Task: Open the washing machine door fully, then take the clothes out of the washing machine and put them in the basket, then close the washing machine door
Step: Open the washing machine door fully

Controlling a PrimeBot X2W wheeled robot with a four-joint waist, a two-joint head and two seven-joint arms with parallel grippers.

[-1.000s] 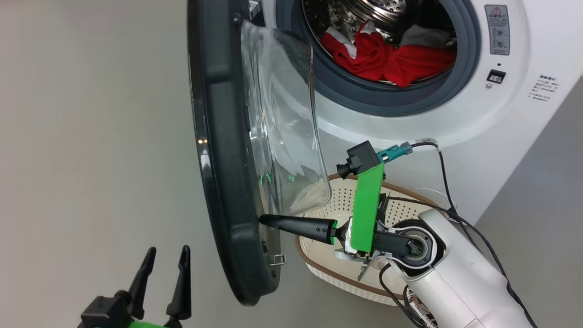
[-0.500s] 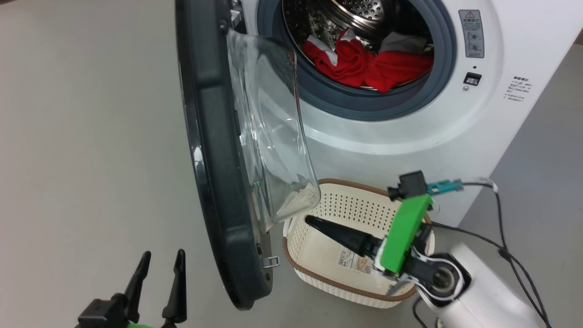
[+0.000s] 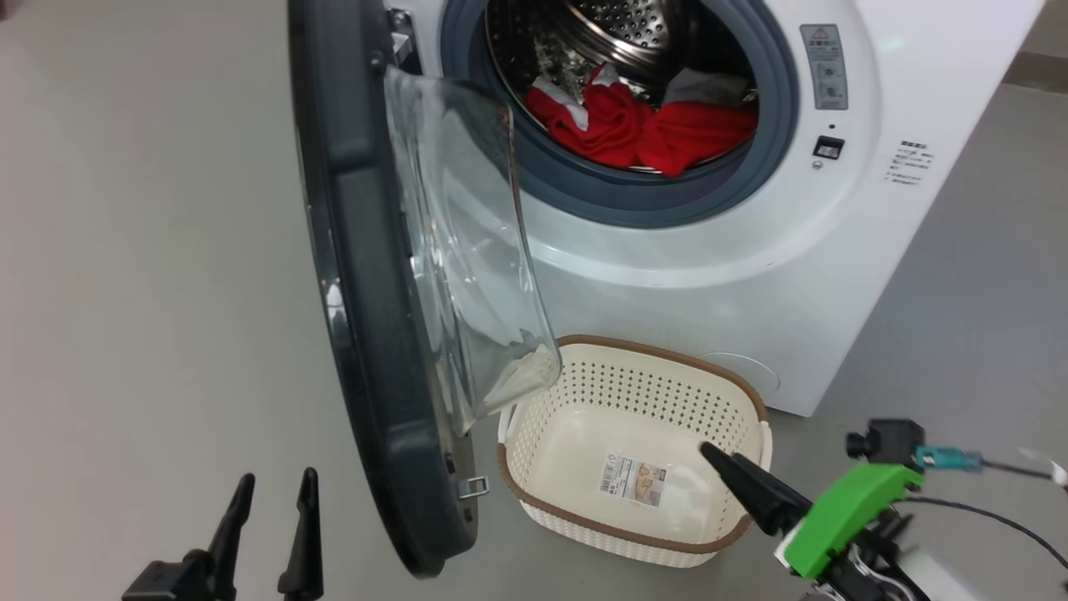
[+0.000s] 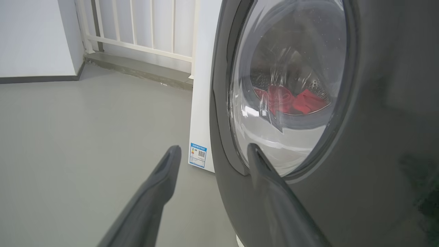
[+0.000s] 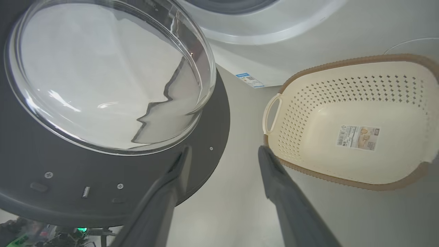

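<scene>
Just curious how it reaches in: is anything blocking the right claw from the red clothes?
Nothing visible does. The washing machine door stands open to the left, and the basket sits low, below the line from the right gripper to the clothes.

The washing machine [image 3: 684, 275] is white, with a grey gasket [image 3: 601, 196] and a shiny steel drum [image 3: 622, 25] dotted with small holes. The clothes [image 3: 642, 138] are bright red with white patches. At the left, the washing machine door [image 3: 359, 292] has a glossy black rim round clear glass. The near basket [image 3: 526, 467] is cream-white with rows of small holes and a brown woven-look rim; its sticker [image 3: 634, 482] is white with black bars. The floor [image 3: 125, 250] is plain grey. The left gripper [image 3: 278, 477] and right gripper [image 5: 223, 152] have black fingers, the right with a bright green bracket [image 3: 843, 517]. A small label [image 4: 198, 155] on the machine's side is blue and white.
</scene>
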